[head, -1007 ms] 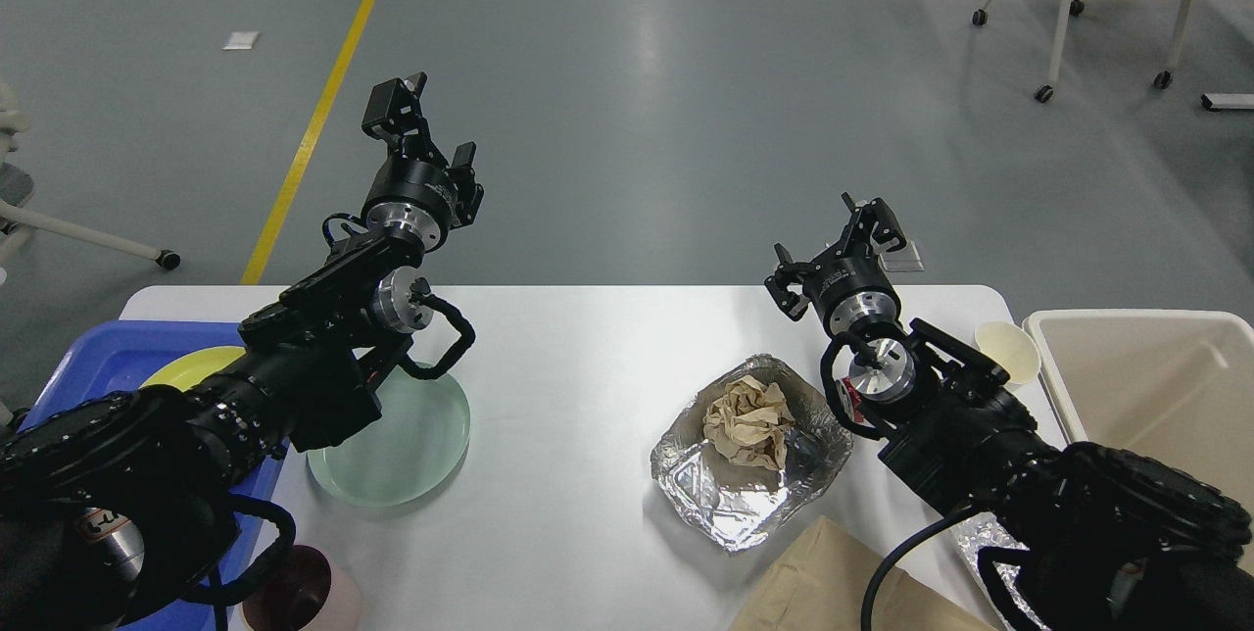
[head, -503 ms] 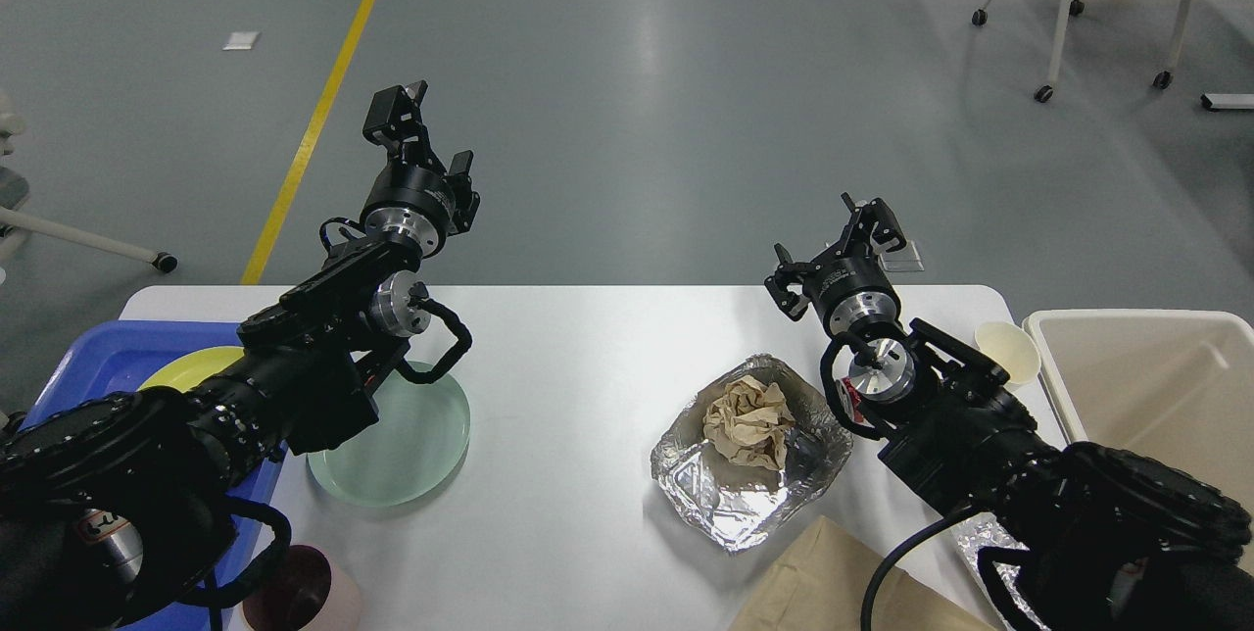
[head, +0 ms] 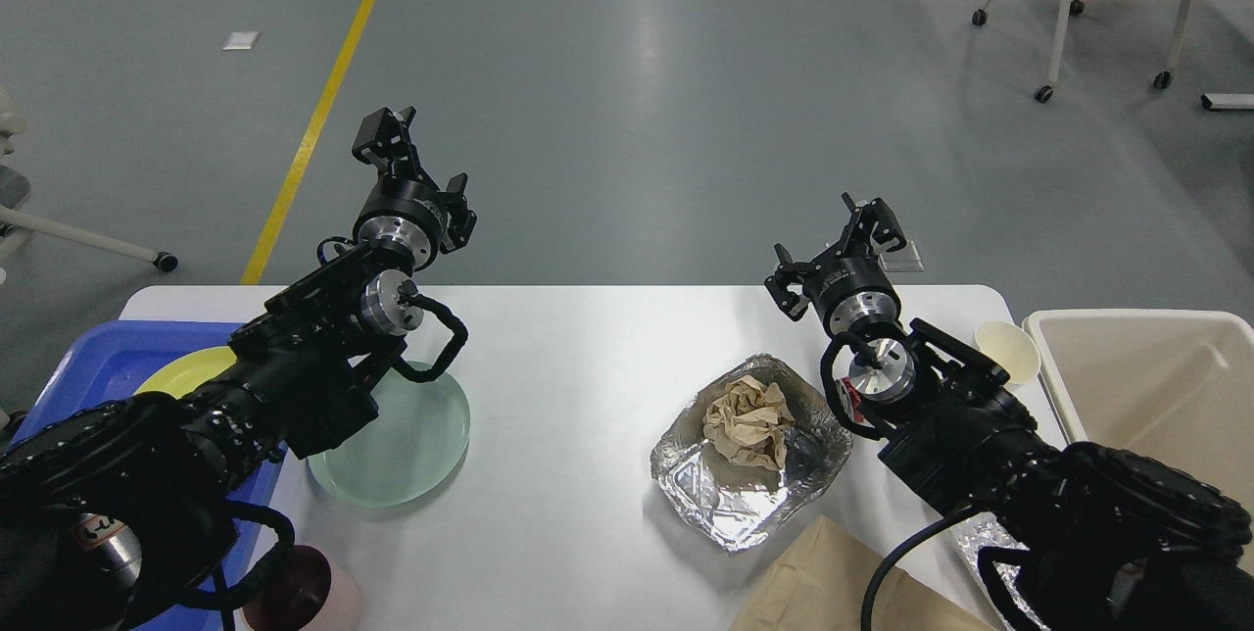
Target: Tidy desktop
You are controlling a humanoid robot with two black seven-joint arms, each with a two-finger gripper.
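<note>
My left gripper (head: 419, 167) hangs spread and empty above the far left edge of the desktop (head: 578, 357). Rightward, crumpled paper (head: 750, 420) lies in a foil tray (head: 747, 496). My right gripper (head: 833, 244) is likewise spread, holding nothing.

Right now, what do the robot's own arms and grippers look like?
Both arms are black and segmented, with ribbed sleeves near the camera, silver metal wrist rings and looping black cables. The left gripper and right gripper are black two-finger units. A small red-and-white label shows low on the left arm.
</note>
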